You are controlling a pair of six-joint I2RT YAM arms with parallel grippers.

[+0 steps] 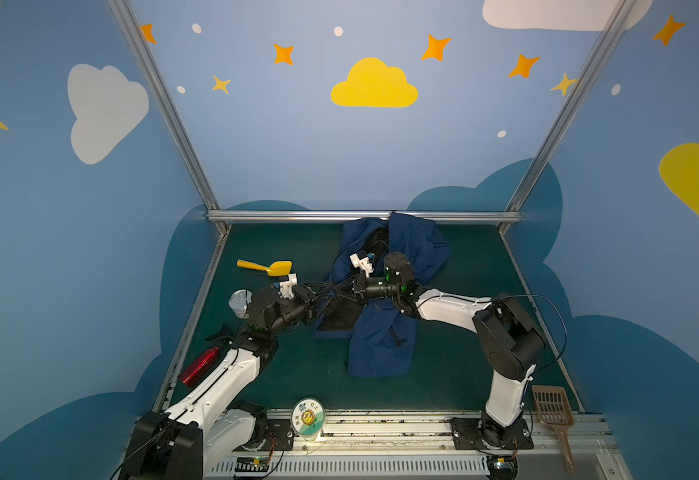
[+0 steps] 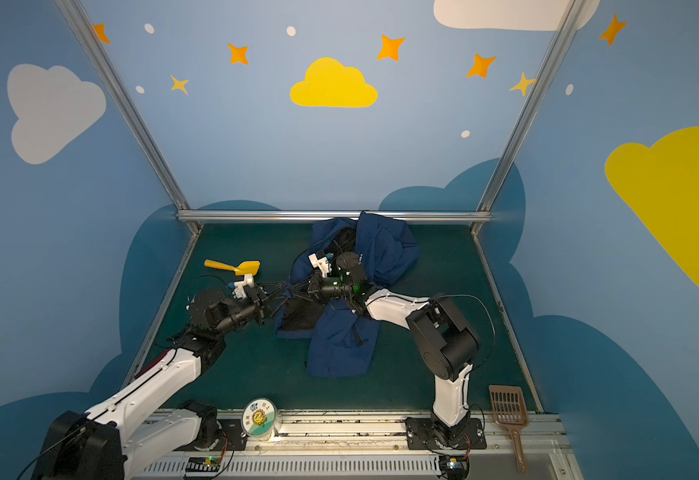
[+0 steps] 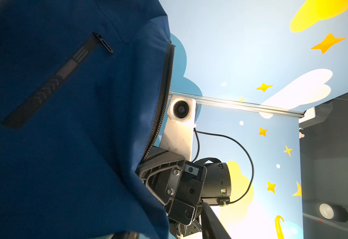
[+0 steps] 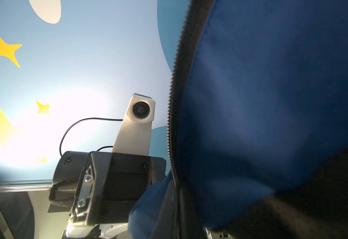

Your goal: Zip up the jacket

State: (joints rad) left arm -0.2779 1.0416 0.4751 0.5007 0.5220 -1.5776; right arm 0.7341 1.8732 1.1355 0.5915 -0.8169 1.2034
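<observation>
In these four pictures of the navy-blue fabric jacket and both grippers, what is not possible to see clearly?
1. Zipper slider of the navy-blue fabric jacket: both wrist views show only zipper teeth; it is too small to find in both top views.
2. Left gripper jaws: jacket fabric covers about the left half of the left wrist view.
3. Right gripper fingertips: buried under fabric in the left wrist view.

my navy jacket (image 1: 381, 345) lies crumpled on the green desk (image 1: 281, 374), stretching from the far edge toward the middle. it's unzipped. the black lining (image 1: 335, 318) shows where the left flap is turned open. the dark front zipper (image 3: 166, 89) runs as a single unjoined row of teeth along a lifted, curving edge. a dark pocket zipper (image 3: 51, 84) slants across the smooth outer panel and looks closed.
</observation>
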